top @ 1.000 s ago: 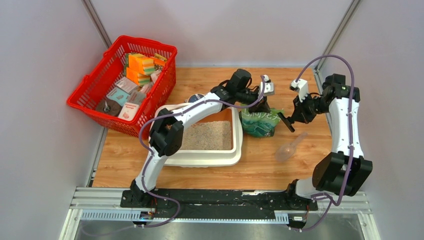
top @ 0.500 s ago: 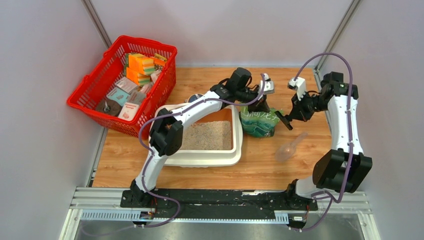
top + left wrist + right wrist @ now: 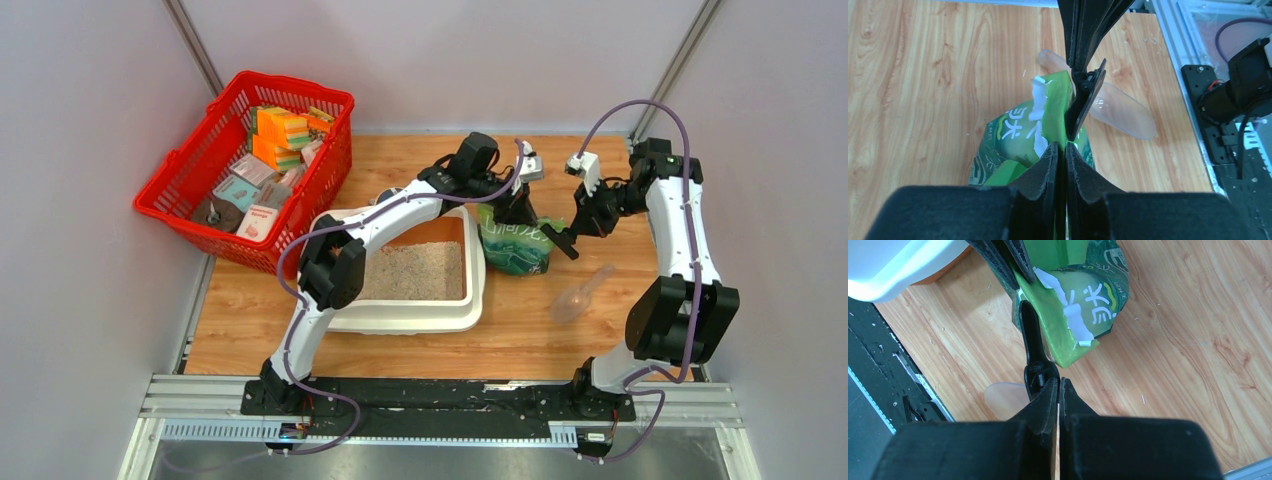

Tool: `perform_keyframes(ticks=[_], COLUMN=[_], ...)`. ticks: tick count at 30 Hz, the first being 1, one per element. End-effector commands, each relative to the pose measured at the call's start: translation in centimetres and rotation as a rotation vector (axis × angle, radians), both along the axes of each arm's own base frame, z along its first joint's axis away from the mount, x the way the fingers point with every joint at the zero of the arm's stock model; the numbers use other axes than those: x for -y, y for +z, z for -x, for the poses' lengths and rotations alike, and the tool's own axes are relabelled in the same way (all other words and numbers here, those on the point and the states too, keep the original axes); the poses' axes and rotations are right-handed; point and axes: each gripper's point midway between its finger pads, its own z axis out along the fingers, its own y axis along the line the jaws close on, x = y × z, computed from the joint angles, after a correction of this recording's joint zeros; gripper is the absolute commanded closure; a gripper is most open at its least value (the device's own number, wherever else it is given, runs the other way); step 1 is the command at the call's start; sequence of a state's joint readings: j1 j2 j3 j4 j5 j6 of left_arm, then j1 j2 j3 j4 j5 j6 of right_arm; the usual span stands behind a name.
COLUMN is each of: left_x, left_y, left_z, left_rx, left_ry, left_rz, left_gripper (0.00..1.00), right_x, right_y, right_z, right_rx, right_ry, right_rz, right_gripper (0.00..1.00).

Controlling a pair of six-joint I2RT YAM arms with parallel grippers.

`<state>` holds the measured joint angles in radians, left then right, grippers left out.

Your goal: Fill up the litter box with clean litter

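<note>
Pinching the green bag (image 3: 1008, 142) beside the litter box (image 3: 400, 318), the left fingers (image 3: 1040, 172) sit narrow; the right fingers (image 3: 1038, 415) clamp a black clip (image 3: 1030, 335).

Two arms, white shells and black joints, on one rail.
Left arm (image 3: 400, 212) and right arm (image 3: 678, 235): white tube links between bulky black joint housings. A grey-purple cable (image 3: 641, 102) runs along each. Small white camera block (image 3: 583, 164) at each wrist. Left pincer (image 3: 1060, 147) and right pincer (image 3: 1058, 382): flat matt black fingers tapering to thin tips. Bases sit on a black rail (image 3: 450, 395).
</note>
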<state>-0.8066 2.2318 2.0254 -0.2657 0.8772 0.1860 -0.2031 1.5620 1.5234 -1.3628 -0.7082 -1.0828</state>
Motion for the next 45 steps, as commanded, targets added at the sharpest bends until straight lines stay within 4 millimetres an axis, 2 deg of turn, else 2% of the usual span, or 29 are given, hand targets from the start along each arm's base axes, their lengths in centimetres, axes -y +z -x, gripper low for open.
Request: perform_keyframes(ticks=[1, 9, 20, 22, 25, 38, 41, 44, 45], left_x=[0.0, 0.0, 0.3, 0.2, 0.1, -0.4, -0.5, -0.2, -0.2], left_y=[2.8, 1.5, -0.1, 0.0, 0.3, 0.5, 0.4, 0.5, 0.6], left_z=[2.0, 2.2, 1.6, 1.6, 1.5, 0.5, 0.5, 0.5, 0.5], left_rx=[-0.048, -0.077, -0.051, -0.048, -0.050, -0.060, -0.066, -0.068, -0.075], left_ry=[-0.091, -0.101, -0.084, -0.086, -0.091, -0.090, -0.094, -0.098, -0.094], left_rz=[0.064, 0.040, 0.020, 0.019, 0.023, 0.033, 0.036, 0.054, 0.056], left_gripper=[0.78, 0.71, 0.66, 0.61, 0.58, 0.57, 0.61, 0.77, 0.88], right_x=[-1.0, -2.8, -3.0, -3.0, -3.0, -3.3, -3.3, -3.4, -3.4], right_y=[1.3, 1.7, 2.7, 2.9, 3.2, 4.5, 4.2, 3.7, 3.8], right_z=[1.0, 0.4, -0.2, -0.3, -0.2, 0.2, 0.1, -0.3, -0.5], right_rx=[-0.016, 0.007, 0.053, 0.063, 0.068, 0.088, 0.078, 0.068, 0.066], right_ry=[0.021, 0.040, 0.012, 0.011, 0.011, 0.001, -0.001, -0.008, -0.016], right_rz=[-0.035, -0.048, -0.058, -0.057, -0.059, -0.076, -0.079, -0.091, -0.093], right_gripper=[1.00, 1.00, 1.00, 1.00, 1.00, 1.00, 1.00, 1.00, 1.00])
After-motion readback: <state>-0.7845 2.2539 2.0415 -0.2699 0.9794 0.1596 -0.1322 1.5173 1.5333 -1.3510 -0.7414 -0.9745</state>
